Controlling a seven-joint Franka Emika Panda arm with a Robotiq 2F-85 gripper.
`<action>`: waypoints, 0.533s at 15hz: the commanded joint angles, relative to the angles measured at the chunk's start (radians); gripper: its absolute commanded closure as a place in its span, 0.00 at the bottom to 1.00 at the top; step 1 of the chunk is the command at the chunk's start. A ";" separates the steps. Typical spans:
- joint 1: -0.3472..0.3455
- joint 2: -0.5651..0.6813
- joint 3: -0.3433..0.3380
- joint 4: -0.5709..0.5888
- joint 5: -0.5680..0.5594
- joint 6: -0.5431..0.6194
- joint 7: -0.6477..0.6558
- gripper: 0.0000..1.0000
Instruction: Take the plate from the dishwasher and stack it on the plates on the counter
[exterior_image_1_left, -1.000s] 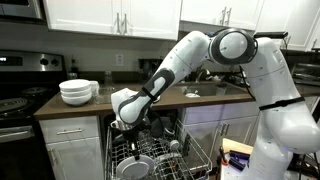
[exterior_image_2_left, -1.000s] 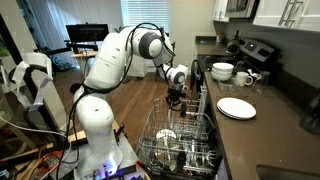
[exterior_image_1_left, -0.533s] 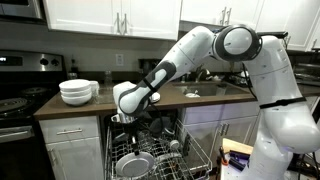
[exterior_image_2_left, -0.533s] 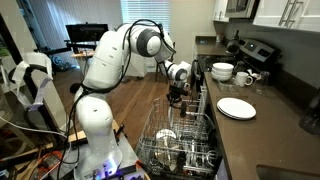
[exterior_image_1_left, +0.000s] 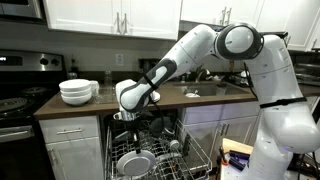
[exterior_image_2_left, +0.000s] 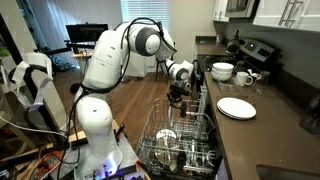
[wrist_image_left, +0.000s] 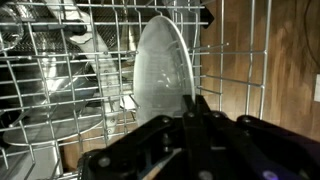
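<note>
The plate (wrist_image_left: 160, 70) is pale grey-white and stands on edge among the wires of the dishwasher rack (wrist_image_left: 60, 100). My gripper (wrist_image_left: 194, 103) is shut on the plate's top rim, fingers almost together. In both exterior views the gripper (exterior_image_1_left: 127, 118) (exterior_image_2_left: 177, 99) hangs over the pulled-out dishwasher rack (exterior_image_1_left: 165, 160) (exterior_image_2_left: 185, 140), below the edge of the dark counter (exterior_image_1_left: 170, 103) (exterior_image_2_left: 250, 135). The low stack of white plates (exterior_image_2_left: 236, 107) lies on the counter. The held plate is hard to make out in the second exterior view.
A taller stack of white bowls (exterior_image_1_left: 77, 92) (exterior_image_2_left: 222, 71) stands on the counter near the black stove (exterior_image_1_left: 15, 105). More dishes sit in the rack, including a round one (exterior_image_1_left: 133, 165). White cabinets hang above the counter. The open door lies below the rack.
My gripper has risen a little over the rack, still shut.
</note>
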 joint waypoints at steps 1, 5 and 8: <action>-0.001 0.018 -0.010 -0.002 0.007 0.000 -0.008 0.95; -0.003 0.051 -0.011 0.012 0.009 -0.008 -0.008 0.81; -0.007 0.047 -0.008 0.010 0.015 0.002 -0.015 0.57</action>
